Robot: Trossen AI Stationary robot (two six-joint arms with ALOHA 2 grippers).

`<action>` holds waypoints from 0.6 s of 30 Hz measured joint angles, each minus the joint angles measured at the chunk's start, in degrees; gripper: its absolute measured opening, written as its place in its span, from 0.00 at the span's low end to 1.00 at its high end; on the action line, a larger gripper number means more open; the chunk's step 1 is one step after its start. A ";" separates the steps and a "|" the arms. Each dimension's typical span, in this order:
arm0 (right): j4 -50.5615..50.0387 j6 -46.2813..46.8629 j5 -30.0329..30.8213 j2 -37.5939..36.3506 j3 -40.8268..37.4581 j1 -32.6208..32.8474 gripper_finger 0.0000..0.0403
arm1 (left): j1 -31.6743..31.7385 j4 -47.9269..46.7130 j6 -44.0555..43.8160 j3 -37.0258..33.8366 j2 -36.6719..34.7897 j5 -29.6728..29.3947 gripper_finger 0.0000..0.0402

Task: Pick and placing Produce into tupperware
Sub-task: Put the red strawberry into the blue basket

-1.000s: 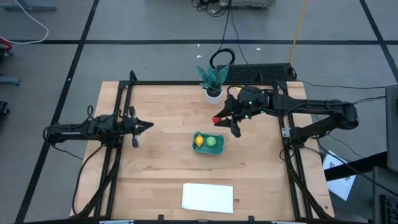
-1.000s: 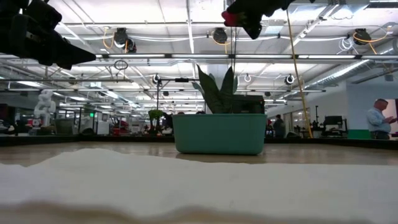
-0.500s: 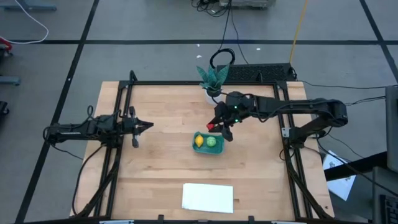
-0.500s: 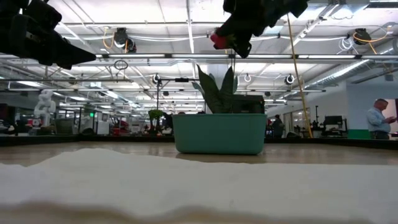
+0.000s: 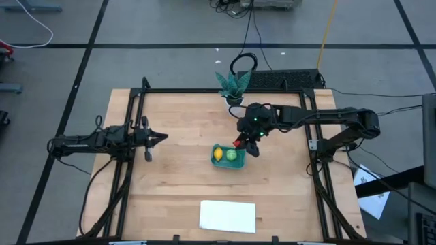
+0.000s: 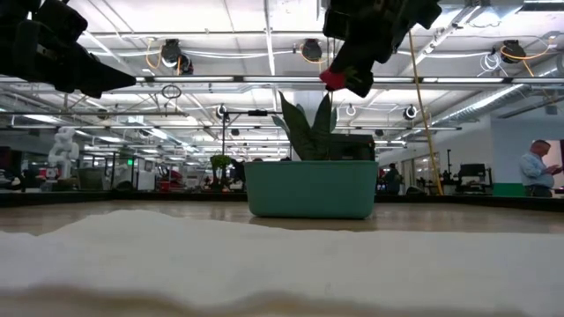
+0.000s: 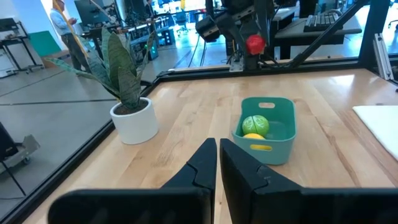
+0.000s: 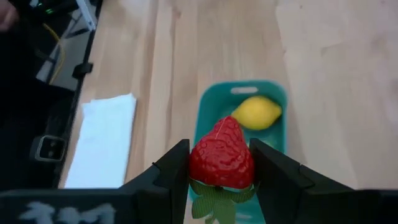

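While the teal tub (image 5: 227,156) on the table holds the yellow lemon (image 5: 218,154) and the round green piece (image 5: 231,155) (side by side), the right gripper (image 8: 219,167) clamps a red strawberry (image 8: 221,157) above it. The left gripper (image 7: 217,155) waits closed, well apart.

Grey floor (image 5: 170,27) with dark tape lines, ceiling pipes (image 6: 220,84), strip lights, distant person (image 6: 534,167) standing

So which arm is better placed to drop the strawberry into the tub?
The right. Its gripper is shut on the strawberry, above the teal tub. The left gripper waits, shut and empty, at the table's left side.
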 joint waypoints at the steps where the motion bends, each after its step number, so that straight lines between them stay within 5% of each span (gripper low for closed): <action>1: -0.09 -0.05 -0.02 0.06 0.00 -0.08 0.33 | 0.00 0.01 -0.01 0.00 -0.01 0.00 0.06; 18: -0.87 -3.66 -6.08 7.51 0.02 -4.94 0.33 | 0.00 -0.04 0.00 0.00 -0.02 0.02 0.06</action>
